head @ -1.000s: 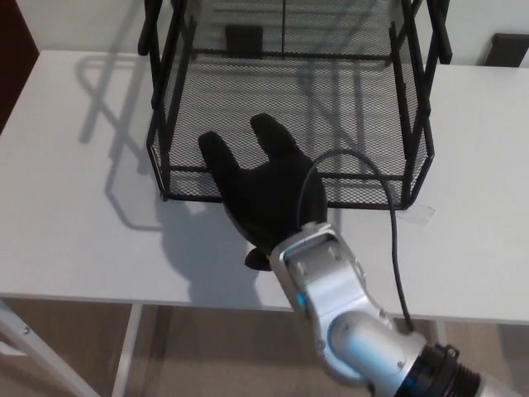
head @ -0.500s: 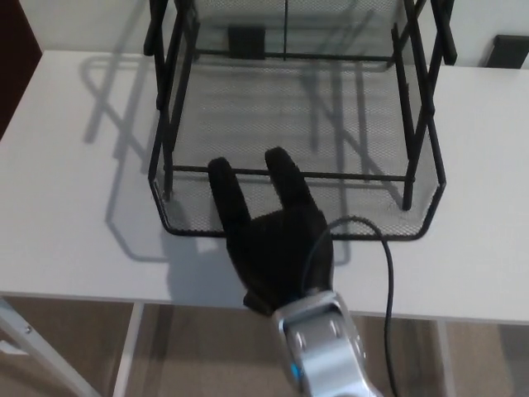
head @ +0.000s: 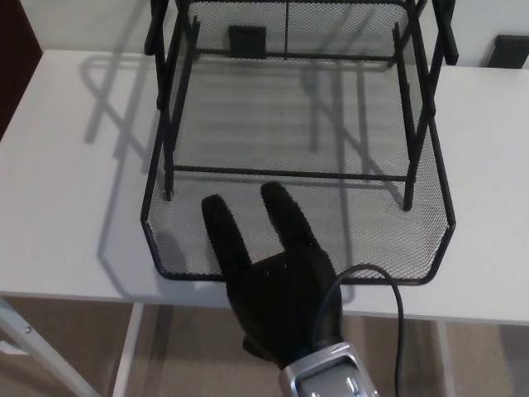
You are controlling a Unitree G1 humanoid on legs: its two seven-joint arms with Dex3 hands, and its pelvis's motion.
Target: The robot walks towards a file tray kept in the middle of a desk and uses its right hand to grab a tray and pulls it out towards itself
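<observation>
Black mesh tray (head: 397, 240) under right robot hand (head: 277, 281), white desk (head: 66, 182) beneath.

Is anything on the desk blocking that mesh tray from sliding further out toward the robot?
Nothing visible does. The robot hand reaches over the front edge of the mesh tray, and the strip of desk before it is bare.

The right hand (head: 277, 285) is matte black with thick fingers (head: 223, 231), a silver metal wrist (head: 331, 379) and a thin black cable (head: 372, 277) looping beside it.
</observation>
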